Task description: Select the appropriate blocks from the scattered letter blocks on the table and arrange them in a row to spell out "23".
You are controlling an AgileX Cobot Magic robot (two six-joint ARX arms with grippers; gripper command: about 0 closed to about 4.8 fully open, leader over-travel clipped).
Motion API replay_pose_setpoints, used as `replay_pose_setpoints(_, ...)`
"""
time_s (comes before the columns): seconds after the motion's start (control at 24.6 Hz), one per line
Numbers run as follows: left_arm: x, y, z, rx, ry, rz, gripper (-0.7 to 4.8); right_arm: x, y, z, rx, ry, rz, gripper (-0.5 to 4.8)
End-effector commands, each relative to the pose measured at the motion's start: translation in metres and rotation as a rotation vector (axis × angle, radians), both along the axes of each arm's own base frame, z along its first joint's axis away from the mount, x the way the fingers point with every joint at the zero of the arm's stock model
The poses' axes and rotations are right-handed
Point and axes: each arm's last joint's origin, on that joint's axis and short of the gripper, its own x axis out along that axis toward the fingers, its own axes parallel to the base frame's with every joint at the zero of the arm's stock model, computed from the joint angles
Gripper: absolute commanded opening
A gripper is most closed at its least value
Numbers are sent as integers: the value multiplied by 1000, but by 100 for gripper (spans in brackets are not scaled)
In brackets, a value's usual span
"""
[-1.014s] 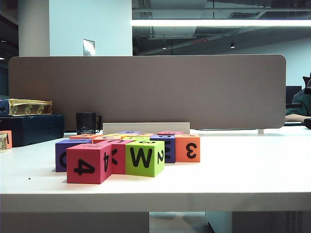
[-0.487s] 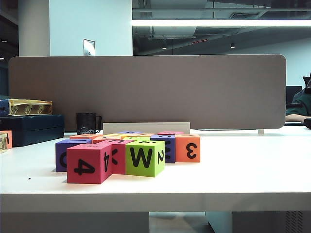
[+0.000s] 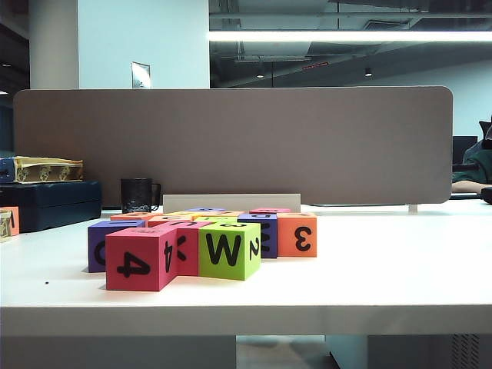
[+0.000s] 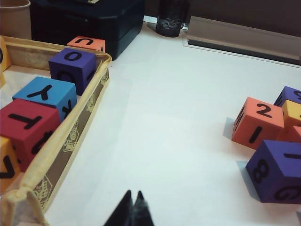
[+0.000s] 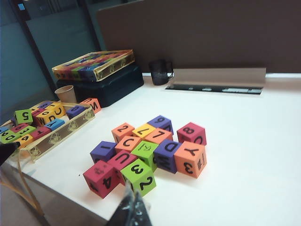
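Left gripper (image 4: 133, 209) clenched, parked above bare desk (image 4: 169, 117). Right gripper (image 5: 134, 212) clenched, hung near lime-green block (image 5: 139, 177), "3" topmost, "2" sideways. Risk: packed cluster disturbed, wrong face presented.

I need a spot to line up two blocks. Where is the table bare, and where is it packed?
Bare: the table right of the block cluster, out to its edge, and the strip between the cluster and the tray of blocks. Packed: the cluster itself, cubes touching. The left gripper and right gripper, both shut, sit near the front edge.
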Motion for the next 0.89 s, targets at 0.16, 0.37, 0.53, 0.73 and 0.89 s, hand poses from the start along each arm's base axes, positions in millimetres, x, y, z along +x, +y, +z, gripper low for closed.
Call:
replay_pose_setpoints(0.16, 0, 0, 0, -7, 6, -5, -6, -7, 0, 14, -6, -54, -16, -1)
replay_pose_setpoints(0.37, 0, 0, 0, -7, 6, -5, -6, -1, 0, 22, -6, -26, -13, -1)
replay_pose_setpoints(0.53, 0, 0, 0, -7, 6, -5, -6, 7, 0, 26, -4, 21, -11, -1)
replay_pose_setpoints(0.73, 0, 0, 0, -7, 6, -6, -6, 12, 0, 27, -3, 90, -3, -1)
replay_pose_setpoints(0.89, 0, 0, 0, -7, 6, -7, -6, 12, 1, 27, 2, 92, 43, -1)
